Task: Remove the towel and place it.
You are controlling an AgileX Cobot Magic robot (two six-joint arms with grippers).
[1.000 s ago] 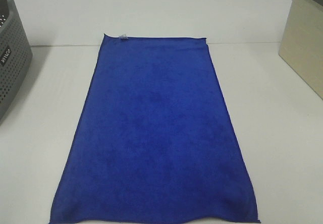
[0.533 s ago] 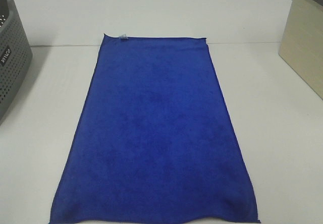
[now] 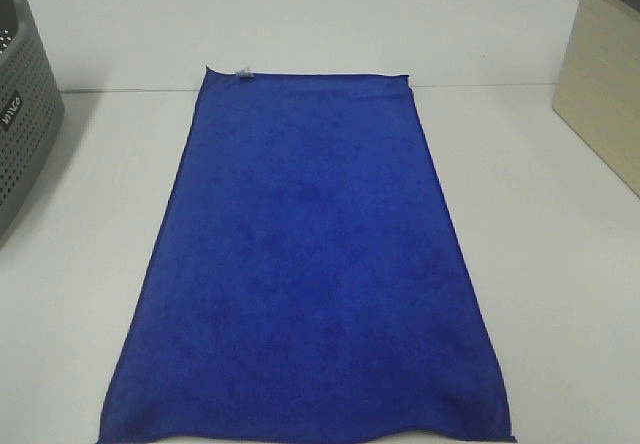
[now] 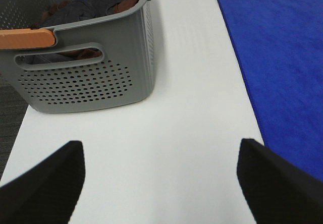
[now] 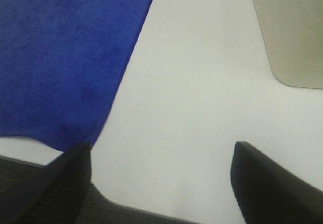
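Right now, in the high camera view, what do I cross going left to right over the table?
Grey basket → bare table → towel → bare table → beige box.

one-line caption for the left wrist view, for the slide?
Open left pincer above the bare white table, between a grey perforated basket holding dark clothes and the blue towel lying flat.

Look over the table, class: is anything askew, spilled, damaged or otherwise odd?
Nothing stands out. The towel lies spread flat on the table, near edge only slightly wavy. The grey basket holds dark clothes, nothing spilled. Both grippers are open and empty.
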